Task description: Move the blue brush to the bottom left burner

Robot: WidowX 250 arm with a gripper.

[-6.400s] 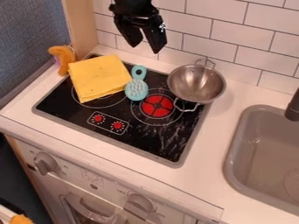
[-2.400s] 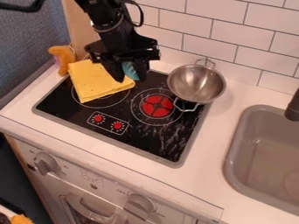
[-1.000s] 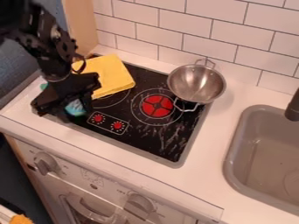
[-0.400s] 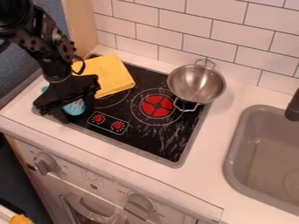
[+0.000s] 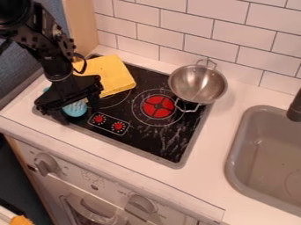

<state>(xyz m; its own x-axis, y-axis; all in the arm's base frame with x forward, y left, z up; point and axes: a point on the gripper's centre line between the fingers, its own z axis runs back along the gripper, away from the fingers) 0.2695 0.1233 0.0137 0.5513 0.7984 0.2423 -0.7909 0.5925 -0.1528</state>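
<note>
At the front left of the black stove top, the gripper hangs low with its fingers spread on either side of the blue brush. The bristle head shows between them, near the left end of the red-knob panel, and a bit of the handle shows left of the gripper's body. Most of the handle is hidden behind the gripper. The left burner shows only part of its ring, partly under a yellow cloth and partly behind the arm.
The yellow cloth lies just behind and right of the gripper. A metal pot stands at the back right of the stove, beside the red burner. A grey sink is at the right.
The arm carried the brush from behind the red burner over the cloth to the stove's front left. Lately it has hardly moved, and its fingers have spread slightly. The cloth has stayed in place.
</note>
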